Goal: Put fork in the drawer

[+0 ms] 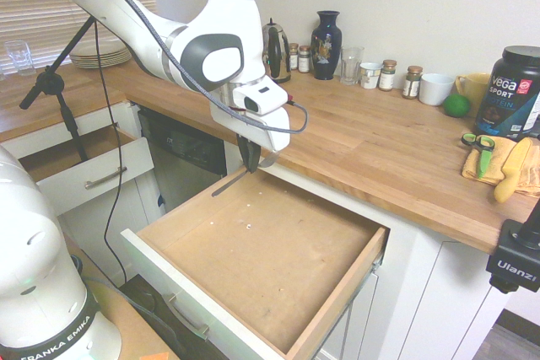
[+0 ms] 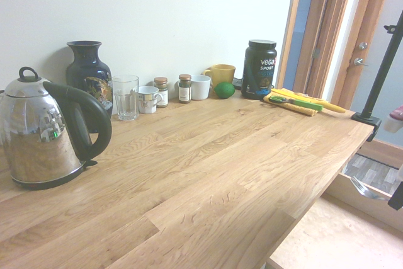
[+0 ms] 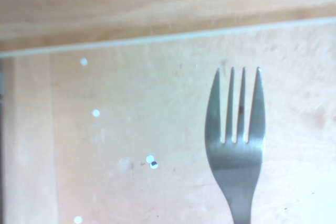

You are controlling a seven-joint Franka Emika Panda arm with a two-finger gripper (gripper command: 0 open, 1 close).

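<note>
A: Where is the fork point(image 1: 229, 183) seen, and how much of it can be made out?

B: It is held in the hand point(image 1: 250, 166), whose fingers are closed on the upper part of it. From the first exterior view it slants down and away from the fingers over the back corner of the open drawer point(image 1: 253, 250); the tines are too small to be told there. The low end does not touch the drawer's floor. In the wrist view only the tines and neck are shown, the handle being cut off at the picture's edge, with the drawer's pale wood floor behind them.

A: And from the other side?

B: In the second exterior view only the tines and a short stretch of neck are seen at the right edge, below the worktop's point(image 2: 208, 174) front lip; the hand itself is almost wholly out of that picture, a dark sliver at most.

A: What edges lie near?

B: The hand is just in front of the worktop's front edge, above the drawer's back wall. The drawer is pulled well out, its floor bare but for a few small white specks, so wide open room is left toward its white front and bar handle point(image 1: 187, 318).

A: Anything else close by?

B: A smaller drawer point(image 1: 84, 170) stands open well apart. The scissors point(image 1: 477, 145) and yellow cloth point(image 1: 498, 166) lie far along the worktop.
</note>
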